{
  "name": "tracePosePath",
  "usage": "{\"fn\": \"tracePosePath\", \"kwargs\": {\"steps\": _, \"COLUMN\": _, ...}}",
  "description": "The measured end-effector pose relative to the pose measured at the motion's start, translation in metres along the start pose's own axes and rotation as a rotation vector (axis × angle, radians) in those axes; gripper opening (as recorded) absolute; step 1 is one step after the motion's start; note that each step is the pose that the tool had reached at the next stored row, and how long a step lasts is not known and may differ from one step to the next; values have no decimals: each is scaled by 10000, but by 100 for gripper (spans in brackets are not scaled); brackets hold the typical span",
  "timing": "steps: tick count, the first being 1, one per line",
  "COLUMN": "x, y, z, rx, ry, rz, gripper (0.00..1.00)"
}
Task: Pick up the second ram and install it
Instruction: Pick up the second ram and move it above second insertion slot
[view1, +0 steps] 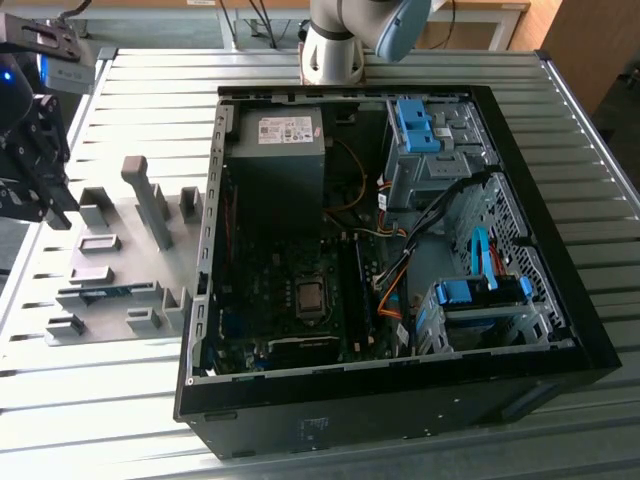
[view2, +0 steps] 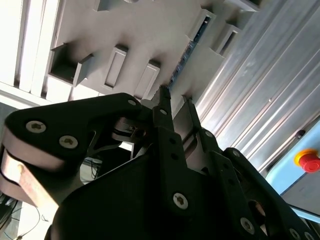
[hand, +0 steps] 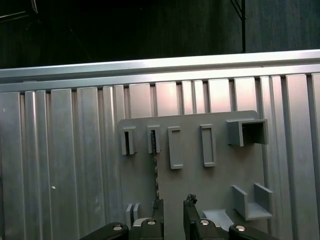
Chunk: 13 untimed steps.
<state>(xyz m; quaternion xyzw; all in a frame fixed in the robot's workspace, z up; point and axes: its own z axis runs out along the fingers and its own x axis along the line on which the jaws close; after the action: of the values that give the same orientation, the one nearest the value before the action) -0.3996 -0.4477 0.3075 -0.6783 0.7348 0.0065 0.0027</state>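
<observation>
The long, thin, blue circuit-board ram stick (view1: 105, 292) (hand: 156, 175) stands on edge in a slot of the flat grey plastic holder plate (view1: 125, 262) on the ribbed metal table (view1: 100, 400). The black gripper (hand: 174, 207) hangs over the plate near the stick, fingers slightly parted and empty. The open black computer case (view1: 400, 420) lies just beside the plate.

The holder plate (hand: 220, 175) lies on the tabletop (hand: 75, 165) just beyond the gripper (hand: 173, 207). The second ram (hand: 156, 177) rests in the plate's slots, close to the gripper. The computer case (view1: 400, 410) stands well apart from the gripper, toward the exterior view's right.
</observation>
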Motion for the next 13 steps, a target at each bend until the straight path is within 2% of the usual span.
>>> {"fn": "tracePosePath", "kwargs": {"steps": 5, "x": 2, "y": 0, "z": 56, "rx": 1, "ry": 2, "rz": 88, "gripper": 30}}
{"fn": "tracePosePath", "kwargs": {"steps": 13, "x": 2, "y": 0, "z": 59, "rx": 3, "ry": 20, "rz": 89, "gripper": 30}}
